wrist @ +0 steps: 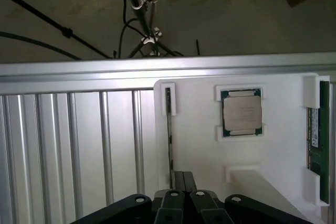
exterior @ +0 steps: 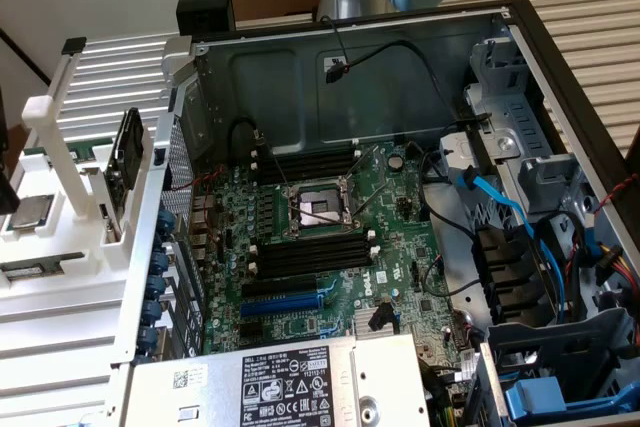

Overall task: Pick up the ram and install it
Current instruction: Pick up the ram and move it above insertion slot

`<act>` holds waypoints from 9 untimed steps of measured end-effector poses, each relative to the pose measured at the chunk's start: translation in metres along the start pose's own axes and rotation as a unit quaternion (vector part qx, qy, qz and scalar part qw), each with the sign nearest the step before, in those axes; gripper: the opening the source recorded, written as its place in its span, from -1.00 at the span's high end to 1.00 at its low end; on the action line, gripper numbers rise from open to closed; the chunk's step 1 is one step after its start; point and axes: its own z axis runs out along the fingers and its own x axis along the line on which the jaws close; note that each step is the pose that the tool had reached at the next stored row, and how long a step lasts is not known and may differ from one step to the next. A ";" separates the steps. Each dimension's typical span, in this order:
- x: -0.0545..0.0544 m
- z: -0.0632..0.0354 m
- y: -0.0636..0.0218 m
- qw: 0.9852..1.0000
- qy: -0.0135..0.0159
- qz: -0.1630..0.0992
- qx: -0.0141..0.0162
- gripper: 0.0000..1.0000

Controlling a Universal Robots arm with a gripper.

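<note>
- Ram point(wrist: 320, 150) is parked on its long edge, face seen at a slant, in the white holder point(wrist: 199, 145). It's a green stick with a pale label, pinned by white clips at both ends. I'd guess the clips are there so it can't slide and always gets picked from the same spot.
- Not picked up, nothing is touching it.
- Pincer point(wrist: 178, 177) has its two dark fingers pressed together with nothing between them. It sits well apart from the ram, with the processor chip point(wrist: 241, 111) between the two.
- Closer to the pincer is a thin dark strip point(wrist: 168, 124) standing on edge in a narrow slot of the holder. Could be another stick seen edge-on, but I can't tell.
- The chip sits in its own little pocket with tabs on two sides, same idea as the clips.
- Holder sits on the ribbed aluminium bench point(wrist: 79, 145), right by its far rail, with floor and cables past that. There's open room above the holder, but the raised clips crowd the ram's ends.
- Exterior view: the PC case point(exterior: 360, 67) lies open beside the holder. The black memory slots point(exterior: 310, 257) flank the CPU socket point(exterior: 318, 209) and look empty. Loose cables point(exterior: 480, 197) run close to the board on the exterior view's right.
</note>
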 end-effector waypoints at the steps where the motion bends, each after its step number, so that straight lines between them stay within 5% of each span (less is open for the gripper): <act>1: 0.000 -0.0001 0.0000 1.000 0.000 0.000 -0.001 0.80; 9: 0.000 0.0009 0.0000 1.000 0.000 0.000 -0.001 0.65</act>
